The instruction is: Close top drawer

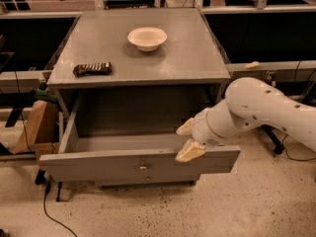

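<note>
The top drawer (98, 166) of the grey cabinet stands pulled out wide. Its flat grey front panel has a small round metal knob (143, 168) at the centre, and the box behind it looks empty. My gripper (188, 140) reaches in from the right on a white arm (256, 107). It sits just above the upper edge of the front panel, right of the knob. Its two cream fingers (190, 152) are spread apart and hold nothing. The lower finger lies at or on the panel's top edge.
A cream bowl (147, 37) and a dark snack packet (92, 68) lie on the cabinet top (197, 58). A cardboard box (34, 127) leans at the cabinet's left. A black cable (49, 214) runs over the speckled floor. Dark shelving stands on both sides.
</note>
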Controlling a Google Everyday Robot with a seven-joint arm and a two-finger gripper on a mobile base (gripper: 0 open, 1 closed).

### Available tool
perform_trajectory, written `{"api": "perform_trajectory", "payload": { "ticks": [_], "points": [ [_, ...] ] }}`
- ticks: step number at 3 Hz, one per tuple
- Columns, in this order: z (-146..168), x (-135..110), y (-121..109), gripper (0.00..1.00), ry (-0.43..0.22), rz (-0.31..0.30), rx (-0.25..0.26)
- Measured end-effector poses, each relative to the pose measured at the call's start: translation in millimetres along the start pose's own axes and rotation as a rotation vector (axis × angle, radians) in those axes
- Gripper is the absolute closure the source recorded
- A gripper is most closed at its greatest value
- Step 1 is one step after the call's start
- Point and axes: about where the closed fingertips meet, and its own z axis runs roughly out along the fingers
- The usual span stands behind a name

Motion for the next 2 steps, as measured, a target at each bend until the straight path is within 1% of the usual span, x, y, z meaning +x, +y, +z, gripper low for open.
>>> {"api": "perform_trajectory", "payload": {
  "ticks": [1,2],
  "points": [
    [-28,0,-10,0.65,-0.058,-0.020,0.070],
    [-48,-1,-10,0.89,-0.094,-0.039,0.102]
  ]
}}
